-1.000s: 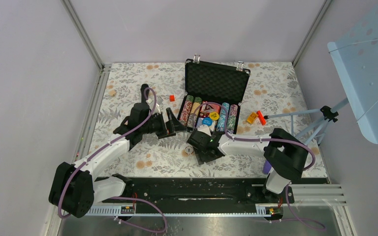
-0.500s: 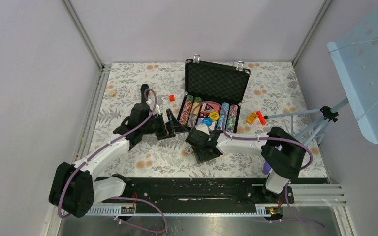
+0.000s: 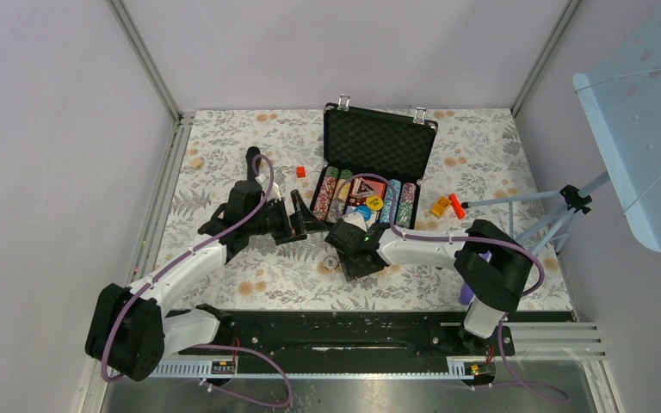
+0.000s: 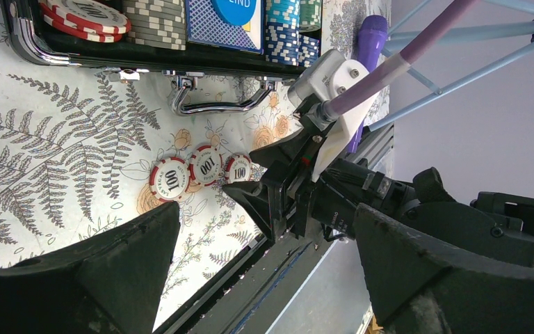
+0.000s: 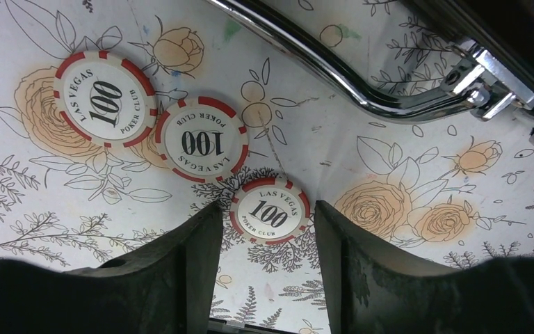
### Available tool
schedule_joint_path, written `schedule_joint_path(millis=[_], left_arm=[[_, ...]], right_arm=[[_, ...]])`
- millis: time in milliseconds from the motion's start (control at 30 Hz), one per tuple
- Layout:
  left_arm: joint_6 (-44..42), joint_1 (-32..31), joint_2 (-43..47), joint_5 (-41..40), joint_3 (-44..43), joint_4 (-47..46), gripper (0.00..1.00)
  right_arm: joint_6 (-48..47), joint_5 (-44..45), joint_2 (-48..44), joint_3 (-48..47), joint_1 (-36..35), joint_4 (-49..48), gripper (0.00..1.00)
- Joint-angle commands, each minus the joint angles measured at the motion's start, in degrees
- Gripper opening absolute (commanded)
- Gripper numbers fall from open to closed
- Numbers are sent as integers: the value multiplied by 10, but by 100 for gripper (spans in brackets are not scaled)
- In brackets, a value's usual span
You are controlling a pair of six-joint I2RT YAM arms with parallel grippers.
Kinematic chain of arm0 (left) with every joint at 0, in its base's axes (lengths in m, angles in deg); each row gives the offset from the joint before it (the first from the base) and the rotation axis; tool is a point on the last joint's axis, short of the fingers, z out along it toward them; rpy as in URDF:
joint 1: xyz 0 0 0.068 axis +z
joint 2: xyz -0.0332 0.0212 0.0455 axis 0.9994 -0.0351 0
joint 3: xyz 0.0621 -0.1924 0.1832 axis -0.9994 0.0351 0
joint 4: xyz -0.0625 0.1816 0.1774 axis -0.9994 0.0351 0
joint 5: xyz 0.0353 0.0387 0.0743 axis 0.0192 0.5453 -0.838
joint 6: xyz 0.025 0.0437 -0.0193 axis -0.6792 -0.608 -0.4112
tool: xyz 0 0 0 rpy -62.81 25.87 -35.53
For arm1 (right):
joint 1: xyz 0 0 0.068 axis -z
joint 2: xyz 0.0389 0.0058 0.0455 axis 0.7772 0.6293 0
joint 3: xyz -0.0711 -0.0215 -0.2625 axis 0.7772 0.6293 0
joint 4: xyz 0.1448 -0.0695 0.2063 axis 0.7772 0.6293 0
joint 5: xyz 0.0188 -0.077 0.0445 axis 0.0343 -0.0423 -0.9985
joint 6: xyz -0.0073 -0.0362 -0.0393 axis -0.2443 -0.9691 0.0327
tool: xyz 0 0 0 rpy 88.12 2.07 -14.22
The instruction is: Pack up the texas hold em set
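- The right gripper (image 5: 268, 216) points down at the worktop (image 3: 482, 146), a little nearer than its centre. Its jaws are partly open, one on each side of the nearest poker chip (image 5: 270, 211), and hold nothing yet.
- Likely risk: the chip lies flat and thin on cloth. The fingers could ride over its rim, skid it sideways, or pinch the cloth instead.
- Two more red-and-white chips, a middle chip (image 5: 205, 142) and an outer chip (image 5: 104, 97), lie in a row just beside it. A slanted squeeze could knock them out of line.
- The left gripper (image 3: 303, 215) hovers to the left of the chips, jaws spread wide and empty. The two grippers are close, so a lift or swing could make them collide.
- Just beyond the chips lies the silver handle (image 5: 334, 76) of the briefcase (image 3: 379, 142), which a rising finger could catch.
- The briefcase stands open at the middle of the far edge, its foam-lined lid up. Rows of striped chips (image 3: 336, 194) already fill its tray.
- The worktop is covered by a pale cloth printed with ferns and orange roses.
- Plain lilac-grey walls enclose it. A pale blue perforated board (image 3: 645, 129) on a tripod stands past the right edge.
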Motion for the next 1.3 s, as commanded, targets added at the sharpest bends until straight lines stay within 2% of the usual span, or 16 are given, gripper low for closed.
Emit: schedule_joint_path(millis=[0,167,333,633,1267], left_arm=[[-6,-2,8,-8,-18,-14,95],[-6,-2,6,-8,-17,-17,95],[-3,-2,5,-7,-15,-20,95],[-3,-2,7,-6,-13,-20,95],[-4,-2,5,-9,-10,-20,95]], right_arm=[[-3,-14,41,40,9,11,56],[-1,-26,27,53,9,11,57],[4,-37,16,61,5,11,62],[10,-41,8,67,0,14,60],[-10,-54,7,70,-12,28,61]])
